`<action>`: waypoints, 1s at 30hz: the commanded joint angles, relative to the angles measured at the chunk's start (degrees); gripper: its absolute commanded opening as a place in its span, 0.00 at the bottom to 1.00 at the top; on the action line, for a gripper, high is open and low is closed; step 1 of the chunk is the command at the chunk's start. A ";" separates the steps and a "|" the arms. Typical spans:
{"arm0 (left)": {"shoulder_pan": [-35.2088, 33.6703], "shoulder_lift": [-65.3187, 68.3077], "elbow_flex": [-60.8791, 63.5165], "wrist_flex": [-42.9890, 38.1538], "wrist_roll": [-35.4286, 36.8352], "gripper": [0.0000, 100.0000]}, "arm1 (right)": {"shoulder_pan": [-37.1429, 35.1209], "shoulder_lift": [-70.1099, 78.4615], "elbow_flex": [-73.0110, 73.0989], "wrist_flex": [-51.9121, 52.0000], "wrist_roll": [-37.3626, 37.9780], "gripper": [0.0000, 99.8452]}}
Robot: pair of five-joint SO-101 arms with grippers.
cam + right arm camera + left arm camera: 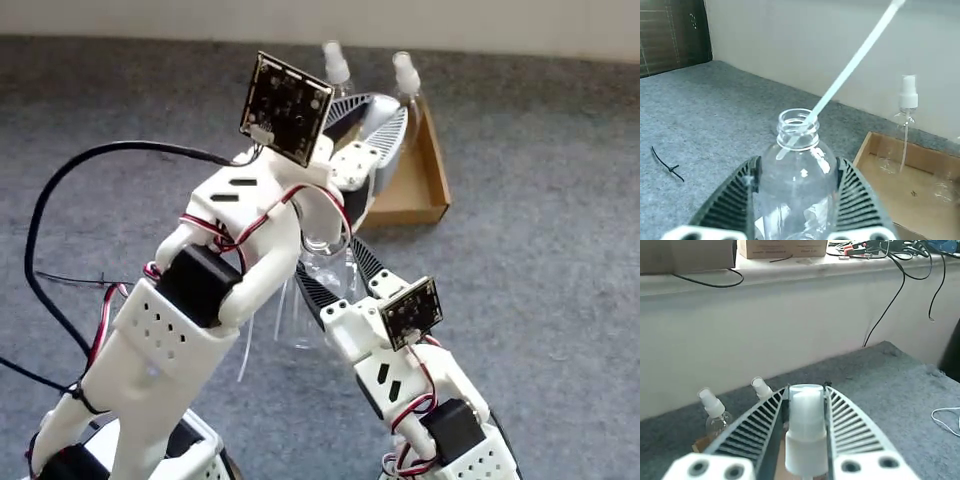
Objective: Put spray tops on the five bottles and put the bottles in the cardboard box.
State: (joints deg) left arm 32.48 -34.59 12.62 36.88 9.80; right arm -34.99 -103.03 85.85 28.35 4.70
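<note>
My left gripper (806, 390) is shut on a white spray top (805, 435). Its long dip tube (850, 65) slants down into the open neck of a clear bottle (797, 185). My right gripper (799, 165) is shut on that bottle and holds it upright above the carpet. In the high view the bottle (312, 295) stands between the right gripper's (338, 272) fingers, with the left gripper (372, 122) above and beyond it. Behind them lies the cardboard box (425, 185). Two capped bottles (336, 66) (405, 72) stand in it.
Grey carpet covers the table. A black cable tie (667, 162) lies on it to one side of the held bottle. Black cables (60, 190) loop at the left of the left arm. A pale wall runs behind the box.
</note>
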 commanded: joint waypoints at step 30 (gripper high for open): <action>-3.74 -20.18 12.00 19.87 -7.91 0.13 | 2.07 -0.31 -0.84 0.13 -0.70 0.00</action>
State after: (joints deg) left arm 29.32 -53.41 28.70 54.81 2.42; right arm -33.85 -103.03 85.85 28.35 4.62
